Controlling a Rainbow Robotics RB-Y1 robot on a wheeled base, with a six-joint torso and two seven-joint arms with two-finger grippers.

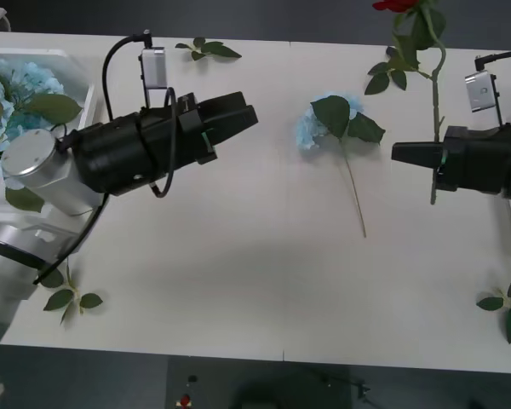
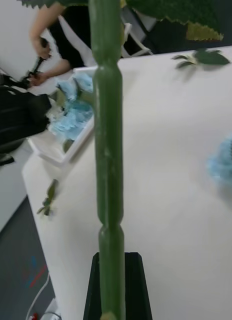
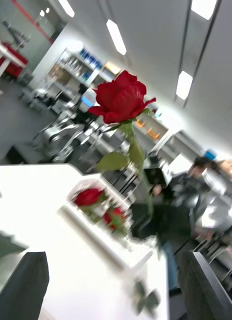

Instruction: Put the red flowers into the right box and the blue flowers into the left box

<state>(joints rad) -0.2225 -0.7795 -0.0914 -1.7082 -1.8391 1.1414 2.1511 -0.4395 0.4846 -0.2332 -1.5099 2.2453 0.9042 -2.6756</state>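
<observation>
My right gripper (image 1: pixel 409 154) is shut on the thin green stem (image 2: pixel 108 150) of a red flower (image 3: pixel 121 97) and holds it upright above the table's right side. The bloom (image 1: pixel 396 4) reaches the far edge in the front view. The right box (image 3: pixel 108 239) holds two more red flowers (image 3: pixel 88 196). One blue flower (image 1: pixel 311 128) lies on the table's middle, between the arms. At the far left, the left box (image 1: pixel 87 95) holds several blue flowers (image 1: pixel 13 81). My left gripper (image 1: pixel 243 118) hovers open and empty left of the lying blue flower.
Loose leaf sprigs lie at the far edge (image 1: pixel 206 48), the near left corner (image 1: pixel 68 298) and the near right corner (image 1: pixel 509 307). The white table (image 1: pixel 238 256) is bare in front. A person stands beyond the left box in the right wrist view.
</observation>
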